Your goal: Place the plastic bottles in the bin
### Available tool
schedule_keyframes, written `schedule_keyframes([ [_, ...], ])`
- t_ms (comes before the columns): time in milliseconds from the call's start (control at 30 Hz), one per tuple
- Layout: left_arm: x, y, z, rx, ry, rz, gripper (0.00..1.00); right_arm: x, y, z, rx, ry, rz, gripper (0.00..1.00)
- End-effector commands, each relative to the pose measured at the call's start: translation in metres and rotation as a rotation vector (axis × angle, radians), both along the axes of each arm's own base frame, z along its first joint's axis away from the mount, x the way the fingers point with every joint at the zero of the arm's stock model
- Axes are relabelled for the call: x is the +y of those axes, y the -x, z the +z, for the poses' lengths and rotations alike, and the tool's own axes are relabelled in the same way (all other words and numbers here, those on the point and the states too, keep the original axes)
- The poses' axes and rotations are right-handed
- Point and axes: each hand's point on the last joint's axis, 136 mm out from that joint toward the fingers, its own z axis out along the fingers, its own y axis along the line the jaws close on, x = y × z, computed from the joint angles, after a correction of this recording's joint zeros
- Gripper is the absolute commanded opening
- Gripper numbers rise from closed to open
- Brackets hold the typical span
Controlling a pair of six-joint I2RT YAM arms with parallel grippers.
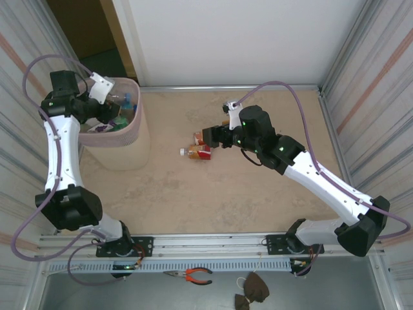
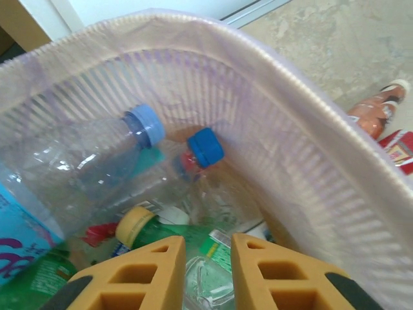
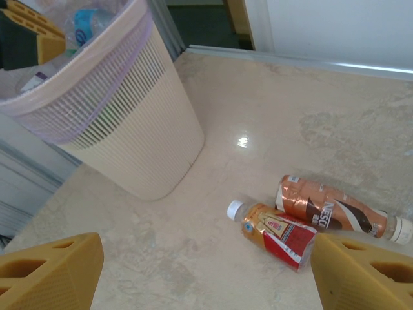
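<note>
Right of the bin point(image 3: 139, 129), a red-labelled bottle point(image 3: 277, 236) and a brown-wrapped bottle point(image 3: 332, 212) lie just beside each other on the table point(image 3: 290, 103). The right tool point(image 3: 206, 248) hangs above them with its jaws wide, holding nothing. Farther back, the left tool point(image 2: 208, 240) sits in the bin's mouth, jaws drawn narrow and empty, over a heap of bottles point(image 2: 84, 161) inside.

Odds and ends around the beige marbled table point(image 1: 258, 194)
Red-handled pliers point(image 1: 193, 276) lie in the grey tray point(image 1: 335, 290) at the near edge, just below the metal rail point(image 1: 213, 242); to their right sits a crumpled brown thing point(image 1: 251, 292) I can't make out; a white panel point(image 1: 226, 39) closes the far side
</note>
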Motion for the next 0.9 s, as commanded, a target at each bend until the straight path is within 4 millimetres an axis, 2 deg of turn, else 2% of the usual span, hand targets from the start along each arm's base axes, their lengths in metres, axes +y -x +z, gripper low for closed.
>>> schedule_keyframes([
  [0, -0.015, 0.037, -0.023, 0.191, 0.117, 0.016, 0.25, -0.004, 0.004, 0.01, -0.015, -0.037, -0.016, 0.83],
  [200, -0.024, 0.042, 0.012, 0.105, 0.172, 0.01, 0.26, -0.006, 0.006, 0.011, -0.02, -0.037, -0.016, 0.82],
  [367, -0.023, 0.041, 0.045, 0.008, 0.159, 0.022, 0.26, -0.008, 0.007, 0.011, -0.023, -0.036, -0.022, 0.83],
  [500, -0.014, 0.031, 0.059, -0.055, 0.129, 0.06, 0.25, -0.008, 0.006, 0.009, -0.022, -0.032, -0.025, 0.83],
  [600, -0.009, 0.027, 0.055, -0.025, 0.103, 0.074, 0.23, -0.008, 0.006, 0.009, -0.024, -0.032, -0.029, 0.82],
  [733, 0.009, 0.028, 0.026, 0.066, 0.027, 0.124, 0.21, -0.008, 0.006, 0.008, -0.022, -0.032, -0.032, 0.82],
  [867, 0.021, 0.031, 0.0, 0.136, 0.083, 0.165, 0.15, -0.008, 0.005, 0.007, -0.019, -0.032, -0.03, 0.83],
])
